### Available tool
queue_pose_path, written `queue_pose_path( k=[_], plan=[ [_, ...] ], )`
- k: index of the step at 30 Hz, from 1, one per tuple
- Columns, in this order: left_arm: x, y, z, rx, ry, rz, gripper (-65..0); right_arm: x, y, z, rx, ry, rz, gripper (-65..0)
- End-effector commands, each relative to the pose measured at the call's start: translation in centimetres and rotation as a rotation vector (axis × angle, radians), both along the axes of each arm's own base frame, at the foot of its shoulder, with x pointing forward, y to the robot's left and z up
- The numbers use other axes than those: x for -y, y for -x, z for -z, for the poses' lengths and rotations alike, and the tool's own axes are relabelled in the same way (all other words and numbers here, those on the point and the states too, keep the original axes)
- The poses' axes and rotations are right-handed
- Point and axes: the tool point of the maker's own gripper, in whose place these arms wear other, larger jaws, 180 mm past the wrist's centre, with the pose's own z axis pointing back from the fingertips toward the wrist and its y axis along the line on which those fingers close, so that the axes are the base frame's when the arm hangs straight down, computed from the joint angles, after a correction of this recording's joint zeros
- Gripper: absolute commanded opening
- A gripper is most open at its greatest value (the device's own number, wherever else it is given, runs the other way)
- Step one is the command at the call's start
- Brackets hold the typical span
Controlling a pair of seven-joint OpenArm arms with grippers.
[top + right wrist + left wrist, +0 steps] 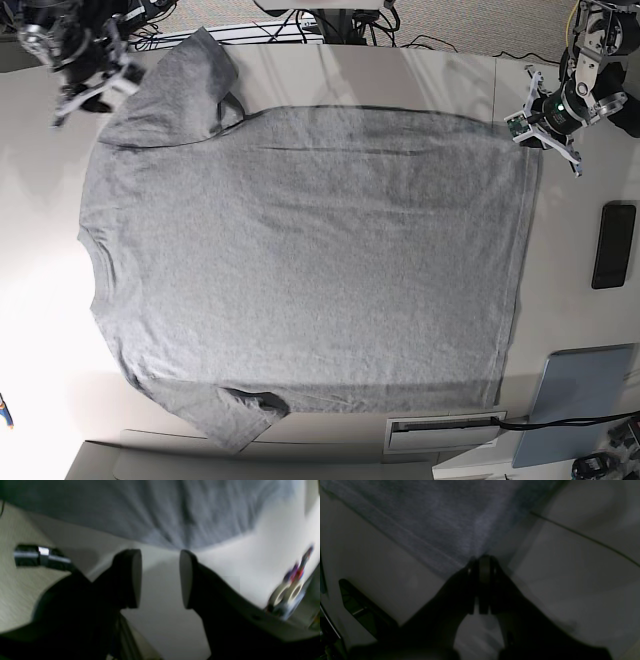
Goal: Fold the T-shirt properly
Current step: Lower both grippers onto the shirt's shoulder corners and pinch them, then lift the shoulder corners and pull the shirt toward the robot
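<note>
left wrist view: left gripper (483,563) with jaws pressed together at a corner of the t-shirt (440,522), grey cloth fanning away beyond the tips. right wrist view: right gripper (160,577) with jaws standing apart, nothing between, shirt edge just past the pads (136,577). base view: shirt spread flat across the table (450,75), one gripper at each far corner.

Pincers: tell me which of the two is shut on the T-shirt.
The left pincer, at the base view's right, is clamped on a corner of the T-shirt. The right pincer stands open near the cloth's edge, holding nothing.
</note>
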Motion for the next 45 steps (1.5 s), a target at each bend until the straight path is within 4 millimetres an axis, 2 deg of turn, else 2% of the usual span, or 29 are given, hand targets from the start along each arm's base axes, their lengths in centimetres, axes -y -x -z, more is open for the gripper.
queue_pose_path(
  k=[1, 6, 12, 18, 22, 30, 32, 35, 36, 40, 42, 45],
  plan=[
    [-0.3, 1.6, 0.9, -0.071, -0.025, 0.018, -65.0, -0.5, -0.5, -0.3, 0.013, 0.015, -0.045, -40.1],
    [-0.3, 1.6, 0.9, -0.071, -0.025, 0.018, -65.0, -2.3, -0.3, 1.3, -0.022, 0.032, -0.11, -40.1],
    [-0.3, 1.6, 0.9, -0.071, -0.025, 0.018, -65.0, 0.4, -0.4, 3.6, -0.065, 0.087, -0.071, -40.1],
    [-0.3, 1.6, 0.9, -0.07, -0.025, 0.017, -65.0, 1.0, -1.6, 4.3, -0.055, 0.063, -0.055, -40.1],
    [-0.3, 1.6, 0.9, -0.071, -0.025, 0.018, -65.0, -0.1, -1.4, 5.3, -0.074, 0.035, -0.079, -40.1],
    [-0.3, 1.6, 0.9, -0.071, -0.026, 0.018, -65.0, -2.1, -2.4, 7.4, -0.106, 0.061, -0.128, -40.2],
    [-0.3, 1.6, 0.9, -0.071, -0.025, 0.018, -65.0, -2.5, -2.5, 7.5, -0.108, 0.058, -0.136, -44.9],
    [-0.3, 1.7, 0.9, -0.071, -0.025, 0.018, -65.0, -2.4, -2.5, 7.6, -0.111, 0.067, -0.134, -61.6],
    [-0.3, 1.6, 0.9, -0.07, -0.025, 0.017, -65.0, -2.0, -2.5, 7.5, -0.114, 0.085, -0.123, -65.0],
    [-0.9, 0.4, 0.2, -0.008, -0.014, -0.064, -65.0, -0.5, -3.2, 6.3, -0.065, 0.136, 0.02, -65.0],
    [-1.8, 0.3, 0.1, -0.018, -0.044, -0.121, -65.0, -0.7, -3.5, 5.0, -0.014, 0.135, 0.059, -65.0],
    [-3.0, 1.0, 0.0, -0.086, -0.101, -0.168, -65.0, -1.5, -2.6, 3.9, 0.001, 0.122, 0.047, -65.0]
  ],
)
